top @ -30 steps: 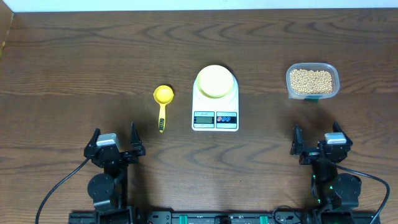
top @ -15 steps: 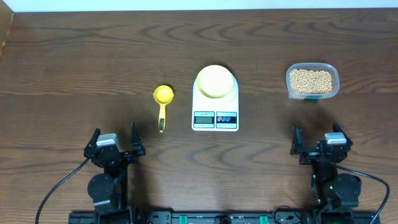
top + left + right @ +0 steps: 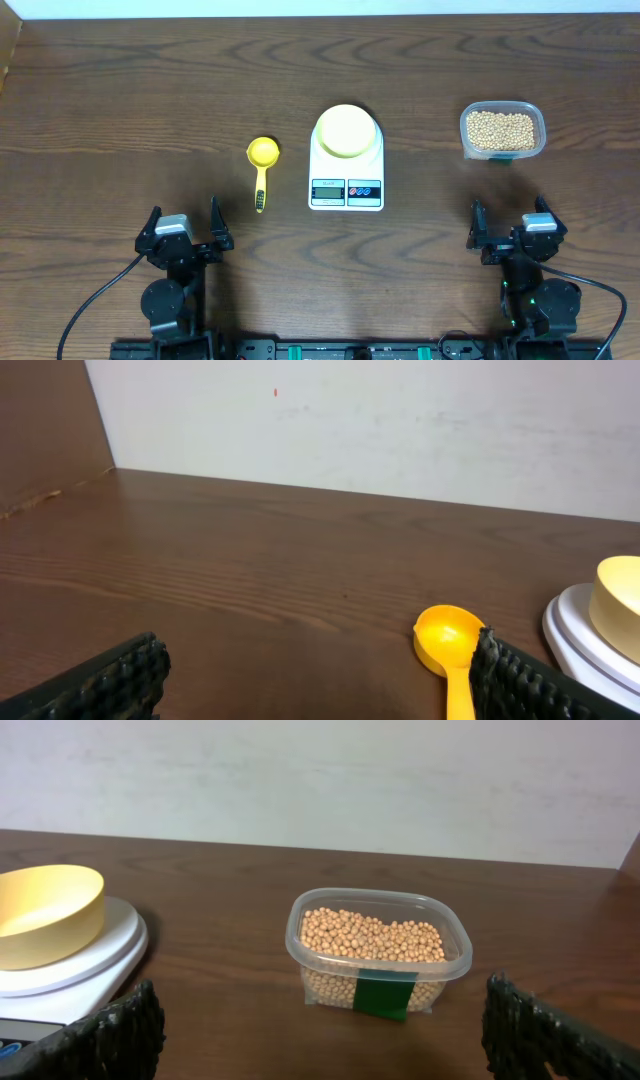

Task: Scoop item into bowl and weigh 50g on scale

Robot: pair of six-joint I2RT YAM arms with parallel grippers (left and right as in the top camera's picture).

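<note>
Both arms sit folded back at the near edge of the overhead view, well apart, one at each side. The left gripper (image 3: 184,214) points forward, away from its base, its jaws spread wide with nothing between them. The left wrist camera shows its black, ribbed fingers (image 3: 112,682) only at the lower corners of the frame, far apart. The right gripper (image 3: 508,212) is posed the same way, facing forward with its jaws wide and empty, and the right wrist camera likewise catches its dark textured pads (image 3: 102,1038) at the two lower corners. Both wrist views look level, and each arm's black base joint lies directly behind its gripper.
</note>
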